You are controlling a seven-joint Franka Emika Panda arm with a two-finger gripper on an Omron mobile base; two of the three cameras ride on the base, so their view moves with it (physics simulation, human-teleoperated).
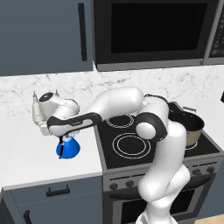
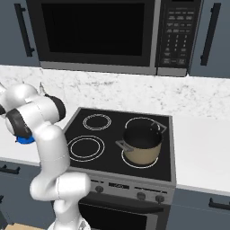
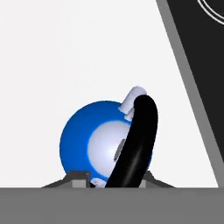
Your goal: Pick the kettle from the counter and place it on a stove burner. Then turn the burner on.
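I see the table (image 1: 26, 144), a white slab left of the stove, with the black cooktop (image 2: 108, 134) beside it. The big burner ring (image 1: 131, 145) at the cooktop's front left is bare; a tan pot (image 2: 141, 146) sits on the front right ring.

My arm reaches left and down over the table. The kettle (image 1: 68, 148) stands on the table just left of the cooktop edge, directly under the hand. In the right base view the arm hides nearly all of it; only a blue sliver (image 2: 24, 140) shows behind the forearm.

In the hand view the kettle (image 3: 78, 135) is seen from above, pale lid centred and black handle (image 3: 138, 144) arching across. The jaws (image 3: 114, 177) sit low at either side of the handle's foot, tips mostly cut off by the frame bottom. I cannot tell whether they are closed on the handle or merely straddling it.

Microwave keypad (image 2: 173, 33) lettering is too small to read.
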